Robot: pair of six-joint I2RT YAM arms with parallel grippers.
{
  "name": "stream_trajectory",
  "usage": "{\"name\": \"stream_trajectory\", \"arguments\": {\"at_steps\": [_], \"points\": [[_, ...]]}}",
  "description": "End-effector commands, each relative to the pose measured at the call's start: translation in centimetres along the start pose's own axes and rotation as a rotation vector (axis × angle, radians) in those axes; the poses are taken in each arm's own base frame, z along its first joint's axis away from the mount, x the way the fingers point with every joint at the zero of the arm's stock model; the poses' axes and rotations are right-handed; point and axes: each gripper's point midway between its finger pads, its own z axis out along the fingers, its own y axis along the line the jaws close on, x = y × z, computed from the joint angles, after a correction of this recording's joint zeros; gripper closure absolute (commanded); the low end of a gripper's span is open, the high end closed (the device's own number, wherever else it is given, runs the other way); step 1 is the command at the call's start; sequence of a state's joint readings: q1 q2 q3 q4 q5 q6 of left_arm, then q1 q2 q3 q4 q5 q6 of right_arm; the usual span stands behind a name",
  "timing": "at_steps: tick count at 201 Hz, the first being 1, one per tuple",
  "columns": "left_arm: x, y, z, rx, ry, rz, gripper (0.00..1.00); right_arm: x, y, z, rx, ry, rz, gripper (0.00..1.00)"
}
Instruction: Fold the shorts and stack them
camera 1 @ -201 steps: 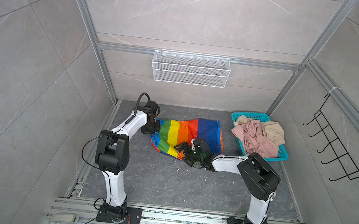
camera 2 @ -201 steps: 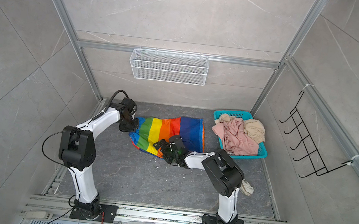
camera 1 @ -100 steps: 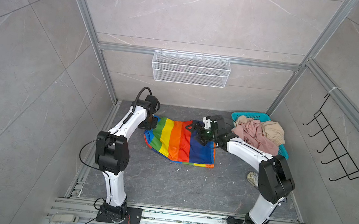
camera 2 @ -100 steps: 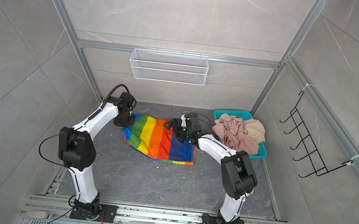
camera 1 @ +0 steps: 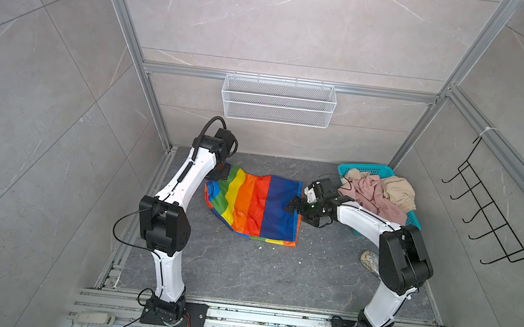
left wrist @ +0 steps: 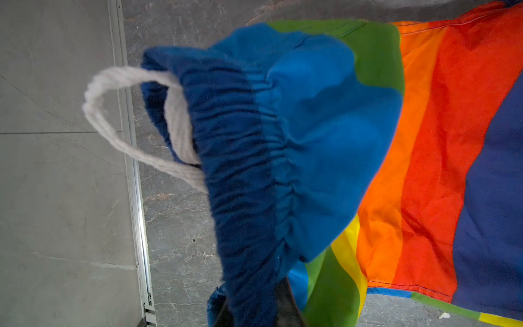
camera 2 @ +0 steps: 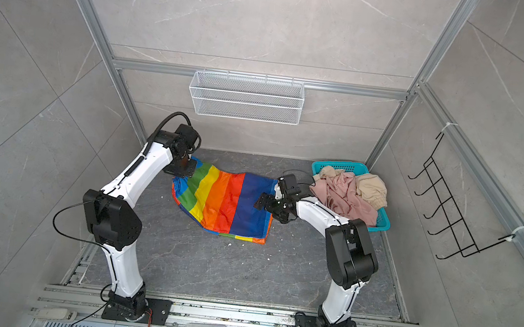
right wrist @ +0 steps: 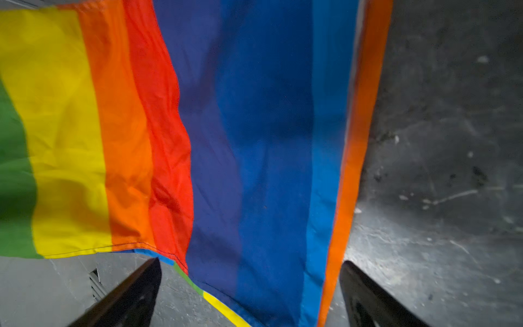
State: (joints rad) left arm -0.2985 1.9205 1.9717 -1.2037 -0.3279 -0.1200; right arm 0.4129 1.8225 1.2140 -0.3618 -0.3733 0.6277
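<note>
White links (camera 1: 192, 173), black joint housings (camera 1: 164, 223), looping black cables (camera 1: 114, 226), black base plates (camera 1: 199, 315).

No readable text, labels, brands or numbers anywhere in views.

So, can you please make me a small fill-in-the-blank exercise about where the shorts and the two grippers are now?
1. The left gripper is shut on the gathered blue ____ of the rainbow-striped shorts, beside the white drawstring.
2. The right gripper hangs over the shorts' blue stripe with its jaws ____.
3. The pink shorts and the beige shorts lie in the ____ basket.

Missing words: waistband, open, teal.
</note>
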Motion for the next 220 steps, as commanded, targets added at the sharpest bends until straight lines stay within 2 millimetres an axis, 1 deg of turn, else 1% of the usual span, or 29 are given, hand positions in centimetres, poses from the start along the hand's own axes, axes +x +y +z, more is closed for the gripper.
{"name": "stream_trajectory", "arguments": {"at_steps": [1,27,39,62,85,118,126,141,160,177,220], "points": [[0.1,-1.2,-2.1,0.004,-0.015,0.027,1.0,1.1,-1.4,1.5,0.034,0.027,-0.002,0.0],[0.2,-3.6,-2.5,0.018,-0.004,0.052,1.0,1.8,-1.9,2.2,0.036,0.037,0.008,0.01],[0.1,-4.7,-2.5,0.021,0.002,0.06,1.0,1.9,-1.8,2.4,0.033,0.038,0.005,0.0],[0.0,-7.3,-2.2,0.056,0.02,0.079,1.0,2.3,-1.7,2.9,0.03,0.044,0.007,0.01],[0.0,-10.0,-2.2,0.082,0.038,0.102,0.95,2.6,-1.6,3.2,0.027,0.049,0.007,0.0],[-0.1,-13.8,-2.2,0.161,0.057,0.103,0.93,3.1,-1.4,3.8,0.025,0.058,0.007,0.0],[0.1,-14.7,-2.2,0.184,0.063,0.099,0.9,3.2,-1.5,3.9,0.026,0.06,0.008,0.01],[0.2,-16.0,-2.1,0.203,0.066,0.097,0.86,3.3,-1.6,4.1,0.026,0.062,0.01,0.01],[0.4,-17.7,-2.1,0.247,0.073,0.096,0.86,3.5,-1.6,4.3,0.022,0.067,0.013,0.01],[0.3,-19.1,-2.0,0.287,0.075,0.082,0.85,3.6,-1.7,4.6,0.014,0.071,0.019,0.01],[0.1,-21.9,-1.1,0.391,0.09,0.035,0.85,3.9,-1.6,5.0,-0.006,0.078,0.033,0.01]]}}
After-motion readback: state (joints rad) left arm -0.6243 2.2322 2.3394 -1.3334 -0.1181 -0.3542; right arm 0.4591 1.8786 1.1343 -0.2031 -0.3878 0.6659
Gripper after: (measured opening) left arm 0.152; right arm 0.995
